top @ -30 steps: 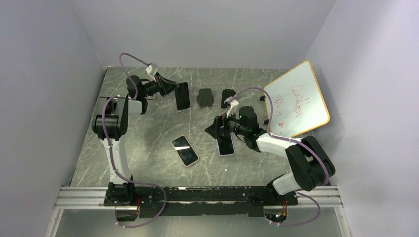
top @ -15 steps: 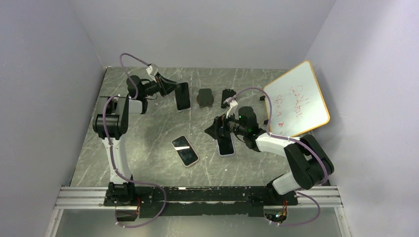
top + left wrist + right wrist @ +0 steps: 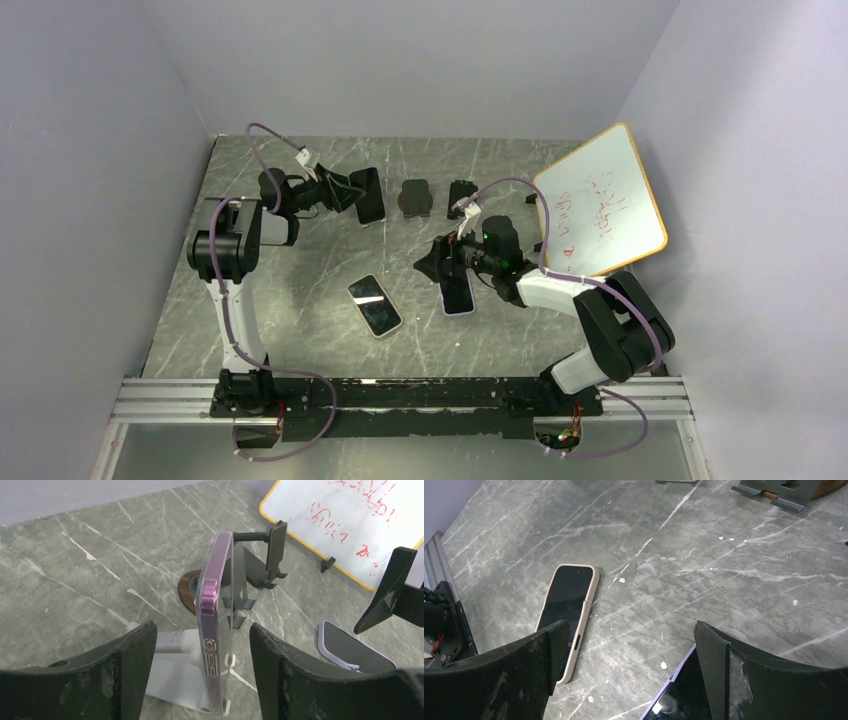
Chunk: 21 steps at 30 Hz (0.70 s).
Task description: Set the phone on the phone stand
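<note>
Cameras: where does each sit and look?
Top: high behind the arms, looking down at the table; both arms show.
Left wrist: on left gripper, facing pink phone on its stand; fingers show.
Right wrist: on right gripper, facing down at beige phone; fingers show.
Shared: top and right wrist see the beige phone.

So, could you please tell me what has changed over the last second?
The left end effector opened and let go of the pink-cased phone, which now stands on the white stand by itself; its arm shifted slightly. The right end effector stays open over the purple phone, and the beige phone has not moved.
</note>
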{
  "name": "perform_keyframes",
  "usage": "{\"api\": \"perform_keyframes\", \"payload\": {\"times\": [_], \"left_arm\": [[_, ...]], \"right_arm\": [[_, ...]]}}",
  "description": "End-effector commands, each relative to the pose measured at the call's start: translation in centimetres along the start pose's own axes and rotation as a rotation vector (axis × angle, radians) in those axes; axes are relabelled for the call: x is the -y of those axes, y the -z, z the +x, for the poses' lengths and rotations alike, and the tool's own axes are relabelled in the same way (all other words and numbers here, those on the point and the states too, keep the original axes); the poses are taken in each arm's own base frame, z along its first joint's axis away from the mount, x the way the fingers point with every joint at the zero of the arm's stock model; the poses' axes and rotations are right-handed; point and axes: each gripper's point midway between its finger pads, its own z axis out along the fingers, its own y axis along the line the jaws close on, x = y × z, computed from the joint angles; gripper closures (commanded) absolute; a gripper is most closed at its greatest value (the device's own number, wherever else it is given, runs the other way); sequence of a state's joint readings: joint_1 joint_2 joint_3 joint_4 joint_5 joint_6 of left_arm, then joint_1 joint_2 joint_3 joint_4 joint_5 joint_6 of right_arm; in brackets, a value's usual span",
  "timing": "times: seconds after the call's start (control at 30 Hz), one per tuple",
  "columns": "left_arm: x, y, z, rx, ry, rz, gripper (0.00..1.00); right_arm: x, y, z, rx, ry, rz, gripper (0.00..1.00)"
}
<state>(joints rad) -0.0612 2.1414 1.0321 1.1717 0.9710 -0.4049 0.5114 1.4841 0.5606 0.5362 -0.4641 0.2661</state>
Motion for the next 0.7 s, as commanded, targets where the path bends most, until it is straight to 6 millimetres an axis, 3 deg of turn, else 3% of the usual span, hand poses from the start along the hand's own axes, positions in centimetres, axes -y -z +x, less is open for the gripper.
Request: {"api": "perform_keyframes", "payload": {"times": [0.0, 0.13, 0.3, 0.4, 0.67], "left_arm": [[-0.2, 0.4, -0.8, 0.023, -0.053, -0.022, 0.22], [0.2, 1.1, -2.3, 0.060, -0.077, -0.046, 0.06], [0.7, 3.6, -4.6, 0.143, -0.115, -0.126, 0.04], [0.5, 4.8, -5.9, 0.197, -0.133, -0.219, 0.04], [1.7, 9.1, -9.6, 0.405, -0.114, -0.482, 0.04]], "right_arm": [[0.4, -0.1, -1.4, 0.046, 0.011, 0.023, 0.00], [2.8, 0.2, -1.6, 0.066, -0.033, 0.169, 0.00], [7.0, 2.0, -1.8, 0.076, -0.078, 0.464, 0.00], [9.5, 2.9, -0.3, -0.005, -0.109, 0.630, 0.00], [10.0, 3.7, 1.4, -0.100, -0.055, 0.753, 0.00]]}}
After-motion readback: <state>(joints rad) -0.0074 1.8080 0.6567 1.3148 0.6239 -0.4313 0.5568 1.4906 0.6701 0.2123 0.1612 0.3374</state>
